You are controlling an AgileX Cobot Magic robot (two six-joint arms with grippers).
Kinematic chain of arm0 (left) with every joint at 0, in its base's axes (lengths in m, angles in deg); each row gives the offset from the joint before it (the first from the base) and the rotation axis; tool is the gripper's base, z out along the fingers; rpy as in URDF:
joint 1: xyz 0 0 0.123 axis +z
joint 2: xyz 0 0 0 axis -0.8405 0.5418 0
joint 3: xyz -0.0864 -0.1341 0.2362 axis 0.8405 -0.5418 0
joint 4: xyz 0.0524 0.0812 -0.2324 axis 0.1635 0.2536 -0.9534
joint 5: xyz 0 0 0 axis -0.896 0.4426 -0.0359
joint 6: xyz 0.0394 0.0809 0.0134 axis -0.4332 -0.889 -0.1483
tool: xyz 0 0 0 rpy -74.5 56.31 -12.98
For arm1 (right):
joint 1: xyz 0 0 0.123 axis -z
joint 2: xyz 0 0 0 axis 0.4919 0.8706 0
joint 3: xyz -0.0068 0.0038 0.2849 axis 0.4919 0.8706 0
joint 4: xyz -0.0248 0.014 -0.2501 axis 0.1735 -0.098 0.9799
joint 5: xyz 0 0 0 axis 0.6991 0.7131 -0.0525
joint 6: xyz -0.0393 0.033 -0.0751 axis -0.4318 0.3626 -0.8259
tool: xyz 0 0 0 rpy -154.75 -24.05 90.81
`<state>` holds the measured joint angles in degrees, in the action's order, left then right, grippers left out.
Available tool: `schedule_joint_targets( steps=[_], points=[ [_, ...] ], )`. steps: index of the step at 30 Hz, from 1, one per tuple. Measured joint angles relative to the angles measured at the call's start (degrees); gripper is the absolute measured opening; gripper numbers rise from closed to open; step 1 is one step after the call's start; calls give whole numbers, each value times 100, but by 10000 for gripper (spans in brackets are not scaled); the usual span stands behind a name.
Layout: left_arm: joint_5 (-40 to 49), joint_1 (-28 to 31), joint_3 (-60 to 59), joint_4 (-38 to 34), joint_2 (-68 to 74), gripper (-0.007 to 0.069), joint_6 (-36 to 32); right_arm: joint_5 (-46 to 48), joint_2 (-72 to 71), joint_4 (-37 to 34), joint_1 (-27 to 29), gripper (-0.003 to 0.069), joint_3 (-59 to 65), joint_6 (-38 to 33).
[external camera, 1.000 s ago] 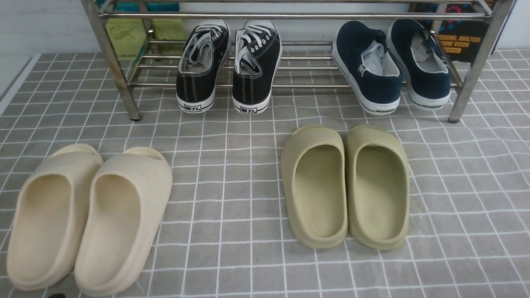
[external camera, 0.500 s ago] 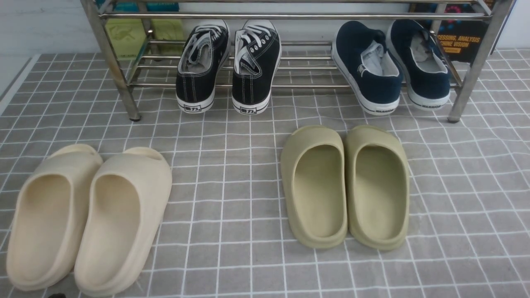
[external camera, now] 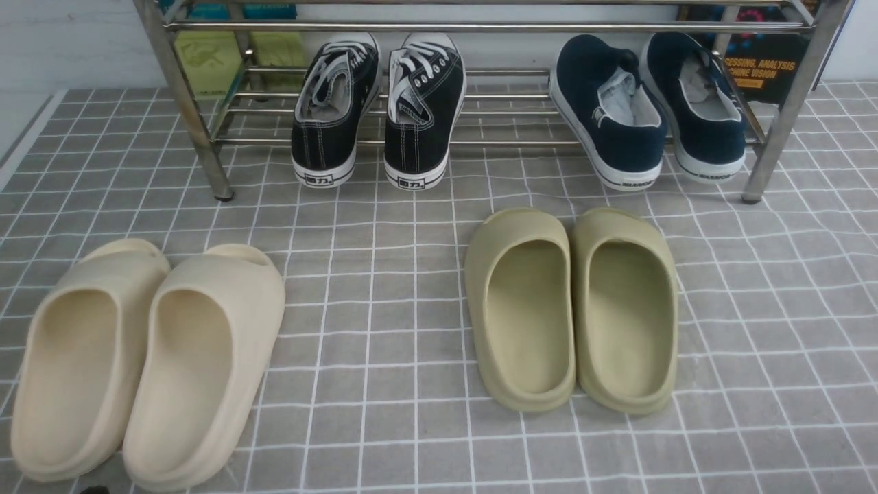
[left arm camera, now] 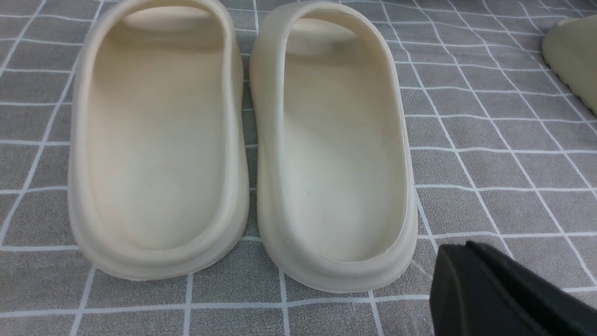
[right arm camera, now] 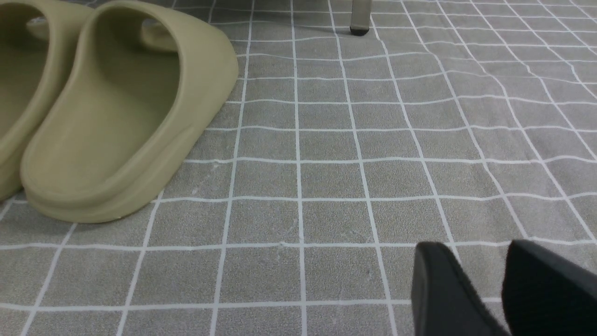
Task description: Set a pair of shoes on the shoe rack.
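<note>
The pair of black canvas sneakers, left one and right one, stands side by side on the lower bars of the silver shoe rack, heels toward me and hanging slightly over the front bar. Neither gripper shows in the front view. In the left wrist view my left gripper is shut and empty, low over the cloth beside the beige slippers. In the right wrist view my right gripper has its jaws a little apart and empty, over bare cloth to the right of the olive slippers.
Navy slip-on shoes sit on the rack's right part. Beige foam slippers lie front left, olive foam slippers in the middle. A rack leg stands ahead. Grey checked cloth covers the floor.
</note>
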<state>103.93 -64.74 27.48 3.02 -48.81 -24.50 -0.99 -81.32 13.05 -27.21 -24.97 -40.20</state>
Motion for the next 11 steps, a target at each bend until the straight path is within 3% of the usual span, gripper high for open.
schedule_joint_targets(
  steps=[11],
  points=[
    [0, 0, 0, -1, 0, -6, 0, 0, 0, 0, 0, 239, 0, 0]
  ],
)
